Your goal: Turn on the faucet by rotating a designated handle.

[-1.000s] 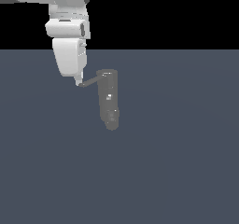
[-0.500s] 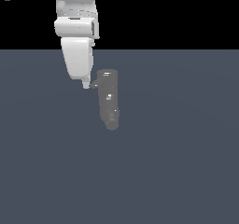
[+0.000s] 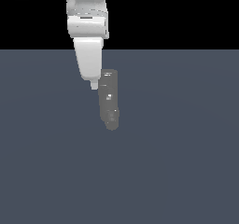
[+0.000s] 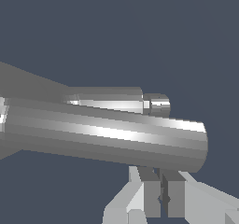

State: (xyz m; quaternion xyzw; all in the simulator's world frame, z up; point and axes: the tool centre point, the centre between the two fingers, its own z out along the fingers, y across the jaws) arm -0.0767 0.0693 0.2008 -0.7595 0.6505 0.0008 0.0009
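The faucet (image 3: 108, 99) is a dull grey upright column with a knobby lower end, standing on the dark floor. My white gripper (image 3: 94, 85) hangs tip-down right against the upper part of the column, on the exterior view's left. There the handle does not show apart from the tip and the column. In the wrist view the handle (image 4: 116, 136) is a thick grey rod lying straight across, very close to the camera. The faucet (image 4: 112, 99) lies behind it. The gripper (image 4: 162, 197) is shut, its fingers (image 4: 149, 195) pressed together just beside the rod with nothing between them.
A flat dark grey-blue floor (image 3: 177, 171) stretches all around the faucet. The white arm (image 3: 86, 22) comes down from above, on the exterior view's left of the column.
The gripper has moved toward the exterior view's right, up to the column. The handle, which jutted out to the left a second ago, has swung round and no longer sticks out.
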